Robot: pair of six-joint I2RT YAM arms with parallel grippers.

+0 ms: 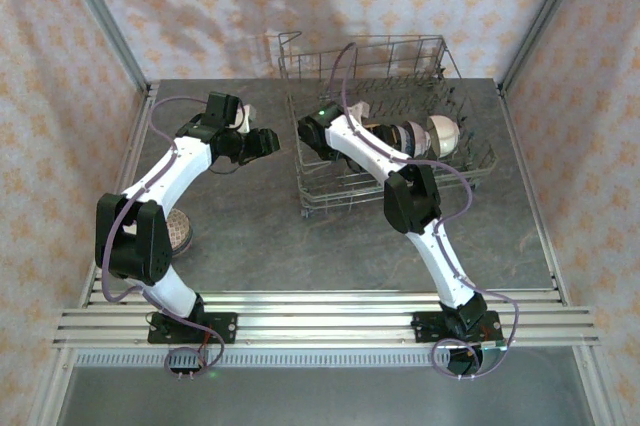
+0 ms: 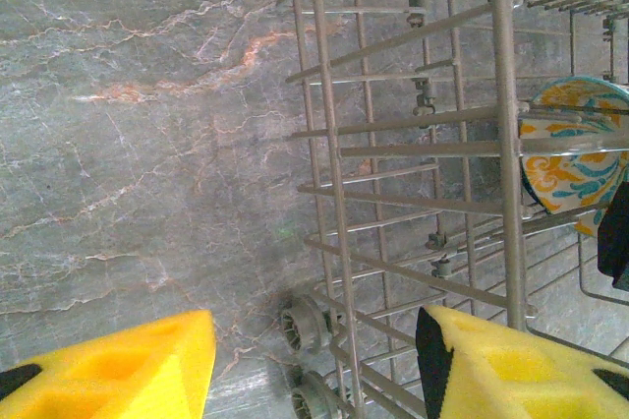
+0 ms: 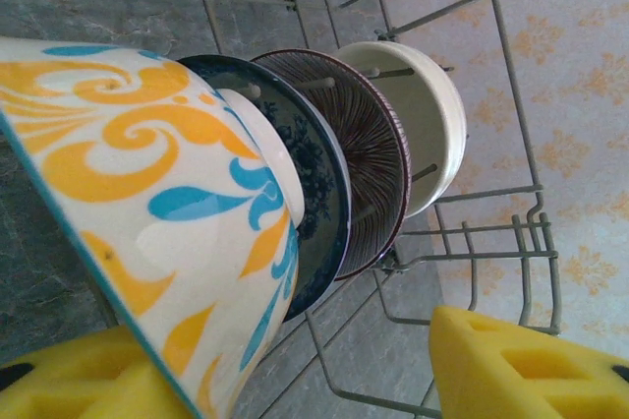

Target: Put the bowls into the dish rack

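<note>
Bare surface (image 2: 128, 144) lies open ahead and left of the left end effector (image 2: 313, 345), the dish rack (image 2: 334, 193) wires crowd its right finger, and a row of bowls (image 3: 319, 193) blocks the right end effector (image 3: 285, 360) ahead-left.

Dish rack (image 1: 380, 56): thin metal wire, silvery-grey, dull satin finish; grey rollers (image 2: 300, 326) at base look plastic. Bowls are glazed ceramic, glossy: orange/blue patterned bowl (image 3: 147, 203) smooth w/ soft highlights, dark blue bowl (image 3: 319, 212) shiny, brown-purple bowl (image 3: 373, 163) finely lined, cream bowl (image 3: 428, 104) plain & smooth. Table (image 2: 128, 144): grey marble-look, smooth, low sheen. Finger pads (image 3: 521, 370): yellow, foam-like, matt. Arm shells (image 1: 180, 161): white glossy plastic.
</note>
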